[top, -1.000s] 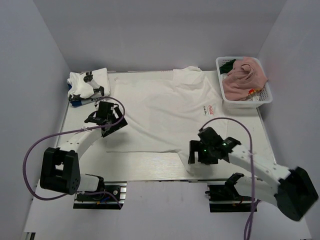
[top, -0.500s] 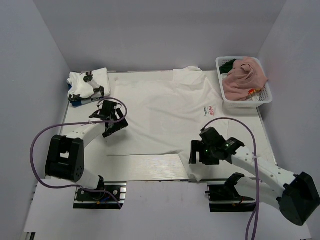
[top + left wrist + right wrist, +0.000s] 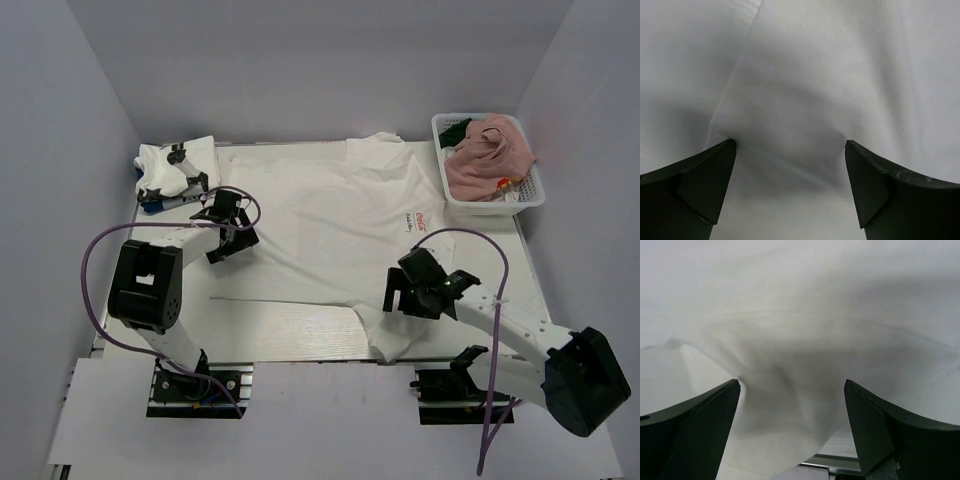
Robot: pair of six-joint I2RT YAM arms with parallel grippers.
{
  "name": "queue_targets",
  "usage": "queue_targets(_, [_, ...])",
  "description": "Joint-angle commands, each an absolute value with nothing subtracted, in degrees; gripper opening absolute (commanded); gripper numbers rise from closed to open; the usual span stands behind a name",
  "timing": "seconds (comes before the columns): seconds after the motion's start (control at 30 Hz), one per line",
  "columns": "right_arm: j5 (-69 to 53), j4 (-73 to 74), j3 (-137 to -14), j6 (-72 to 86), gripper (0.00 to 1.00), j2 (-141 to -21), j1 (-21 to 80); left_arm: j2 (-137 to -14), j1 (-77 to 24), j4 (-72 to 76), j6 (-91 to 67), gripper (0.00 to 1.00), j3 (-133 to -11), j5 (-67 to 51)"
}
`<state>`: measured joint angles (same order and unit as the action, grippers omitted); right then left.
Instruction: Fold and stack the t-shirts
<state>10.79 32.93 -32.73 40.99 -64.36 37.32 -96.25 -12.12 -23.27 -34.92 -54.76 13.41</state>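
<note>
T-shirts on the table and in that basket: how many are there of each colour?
White: 2, the spread white t-shirt and the folded white t-shirt in the far left corner
Pink: 1, the pink t-shirt in the basket
Dark green: 1, the dark green t-shirt, also in the basket
Blue: 1, the folded blue t-shirt under the white one in the far left corner
Total: 5 that can be told apart; the basket may hide more.

The only print that looks like lettering is a small red mark (image 3: pixel 419 212) on the chest of the white t-shirt (image 3: pixel 330 215) spread across the surface, with a tiny darker line just under it. Both are too small to read. The folded white t-shirt (image 3: pixel 175 168) at the far left corner carries black markings, but no letters can be read in them.
</note>
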Motion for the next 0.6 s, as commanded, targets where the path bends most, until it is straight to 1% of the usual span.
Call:
queue_targets(0.0, [4.7,19.7,-31.4,37.9,0.9,-58.6,35.8,-99.0,-11.5,-21.1,-34.1,1.0,-55.6,10.1])
queue_targets(0.1, [5.7,18.8,-33.3,37.4,0.9,-58.4,34.5,-98.4,-11.5,-21.1,-34.1,1.0,-56.2,9.6])
queue_targets(0.13, [9.0,19.9,-34.0,37.4,0.9,-60.6,33.0,-97.5,-11.5,-21.8,-34.1,1.0,-56.8,9.6])
queue_targets(0.2, [11.0,23.7,-36.7,37.2,0.9,-64.6,31.9,-95.9,-11.5,-23.0,-33.6,1.0,-57.4,10.3])
queue_targets(0.27, [11.7,24.6,-37.4,37.6,0.9,-68.2,29.4,-92.7,-11.5,-23.6,-32.1,1.0,-57.9,9.8])
queue_targets(0.33, [12.2,24.0,-36.7,37.8,0.9,-69.2,26.3,-90.9,-12.0,-21.5,-30.0,1.0,-57.3,9.8])
queue_targets(0.47, [10.2,21.4,-36.6,35.6,0.9,-72.5,20.1,-91.8,-12.0,-20.9,-28.8,1.0,-58.4,8.9])
queue_targets(0.57, [7.7,19.0,-38.6,32.6,0.9,-78.5,16.2,-94.9,-12.0,-19.8,-28.3,1.0,-59.6,8.9])
